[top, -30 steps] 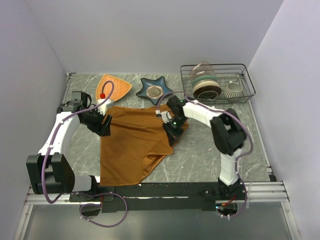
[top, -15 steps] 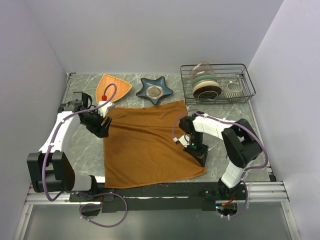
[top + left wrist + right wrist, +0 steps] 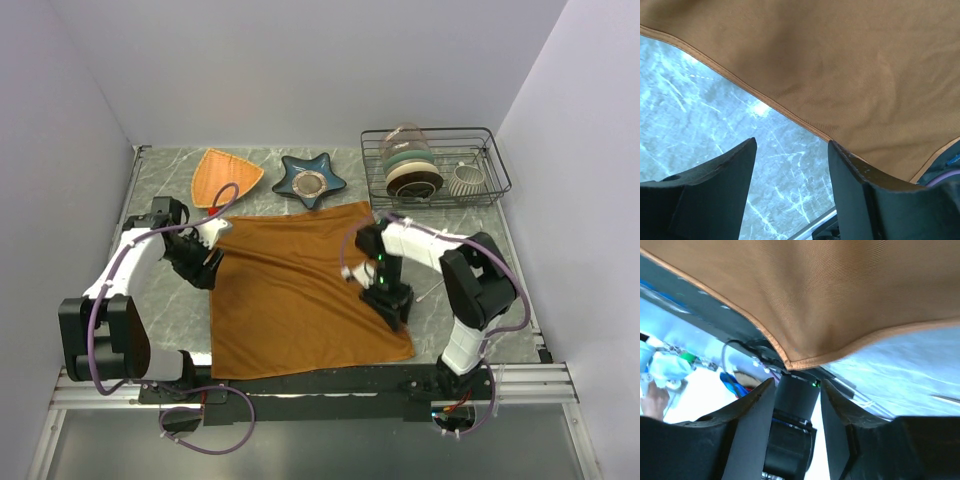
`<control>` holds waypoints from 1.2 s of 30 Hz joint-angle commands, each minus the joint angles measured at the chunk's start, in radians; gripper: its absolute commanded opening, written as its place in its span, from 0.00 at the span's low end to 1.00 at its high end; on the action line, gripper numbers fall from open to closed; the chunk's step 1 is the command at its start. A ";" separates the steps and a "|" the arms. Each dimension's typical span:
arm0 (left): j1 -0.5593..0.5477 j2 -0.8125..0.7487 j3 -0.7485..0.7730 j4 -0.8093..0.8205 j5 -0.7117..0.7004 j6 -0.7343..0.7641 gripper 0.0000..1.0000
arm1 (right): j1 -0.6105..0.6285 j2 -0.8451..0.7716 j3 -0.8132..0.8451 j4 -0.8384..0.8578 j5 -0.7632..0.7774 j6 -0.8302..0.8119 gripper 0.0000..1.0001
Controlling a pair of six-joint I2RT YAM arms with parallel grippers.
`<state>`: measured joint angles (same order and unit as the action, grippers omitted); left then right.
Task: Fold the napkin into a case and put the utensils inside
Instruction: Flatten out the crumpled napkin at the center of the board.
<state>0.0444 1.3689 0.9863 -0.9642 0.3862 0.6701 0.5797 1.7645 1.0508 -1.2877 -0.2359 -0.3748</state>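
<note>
The rust-orange napkin lies spread almost flat on the marble table, with light wrinkles near its far left. My left gripper is open and empty at the napkin's left edge. In the left wrist view its jaws stand over bare marble, with the napkin's hem just ahead. My right gripper is open and empty over the napkin's right edge near the front right corner. In the right wrist view that corner hangs just ahead of the fingertips. A thin silver utensil lies to the right of the right gripper. No case shows.
A lighter orange woven triangular plate and a blue star-shaped dish sit behind the napkin. A wire rack with stacked bowls and a cup stands at the back right. Walls close in on the left, right and back.
The right gripper pulled the folded-over corner from the napkin's middle to the front right, spreading the cloth flat, and let it go. The left gripper shifted slightly along the left edge.
</note>
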 commanded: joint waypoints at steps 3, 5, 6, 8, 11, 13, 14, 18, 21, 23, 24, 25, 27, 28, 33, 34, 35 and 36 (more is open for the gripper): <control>0.003 0.009 -0.011 0.018 0.054 0.023 0.62 | -0.139 -0.024 0.348 0.039 -0.040 -0.009 0.46; 0.003 0.010 -0.021 0.019 0.069 0.042 0.59 | -0.161 -0.002 0.440 0.123 -0.037 0.011 0.44; 0.003 0.010 -0.038 0.012 0.088 0.054 0.58 | -0.161 0.027 0.468 0.152 -0.033 0.019 0.43; -0.003 0.013 -0.067 0.005 0.092 0.089 0.53 | -0.158 0.073 0.549 0.203 -0.037 0.034 0.41; -0.020 0.006 -0.109 0.022 0.071 0.102 0.47 | -0.153 0.182 0.648 0.237 -0.025 0.051 0.38; -0.032 -0.002 -0.126 0.039 0.050 0.091 0.44 | -0.152 0.239 0.676 0.284 -0.019 0.060 0.37; -0.038 -0.004 -0.133 0.042 0.045 0.086 0.43 | -0.149 0.251 0.686 0.306 -0.014 0.068 0.36; -0.132 -0.024 -0.164 0.065 -0.006 0.068 0.40 | -0.129 0.297 0.669 0.412 0.032 0.082 0.34; -0.215 -0.034 -0.184 0.087 -0.056 0.048 0.38 | -0.113 0.317 0.652 0.471 0.055 0.097 0.32; -0.273 -0.040 -0.196 0.100 -0.076 0.031 0.37 | -0.112 0.329 0.650 0.490 0.073 0.109 0.31; -0.291 -0.045 -0.201 0.108 -0.105 0.026 0.36 | -0.112 0.335 0.647 0.496 0.081 0.111 0.30; -0.308 -0.044 -0.207 0.113 -0.119 0.016 0.35 | -0.112 0.340 0.643 0.507 0.099 0.112 0.30; -0.350 -0.034 -0.224 0.131 -0.163 0.010 0.34 | -0.112 0.349 0.621 0.525 0.124 0.106 0.29; -0.377 -0.028 -0.228 0.136 -0.179 0.002 0.33 | -0.112 0.352 0.612 0.530 0.144 0.106 0.29; -0.448 0.015 -0.236 0.111 -0.265 -0.010 0.26 | -0.115 0.378 0.594 0.536 0.171 0.100 0.28; -0.465 0.015 -0.238 0.104 -0.289 -0.007 0.24 | -0.115 0.380 0.592 0.536 0.175 0.103 0.29; -0.472 0.018 -0.241 0.093 -0.300 -0.006 0.23 | -0.115 0.377 0.591 0.536 0.173 0.106 0.29; -0.480 0.019 -0.242 0.084 -0.312 -0.003 0.20 | -0.115 0.374 0.591 0.533 0.170 0.108 0.29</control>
<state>-0.4030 1.3785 0.7551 -0.8520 0.1585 0.6693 0.4660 2.1452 1.6470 -0.7757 -0.0959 -0.2806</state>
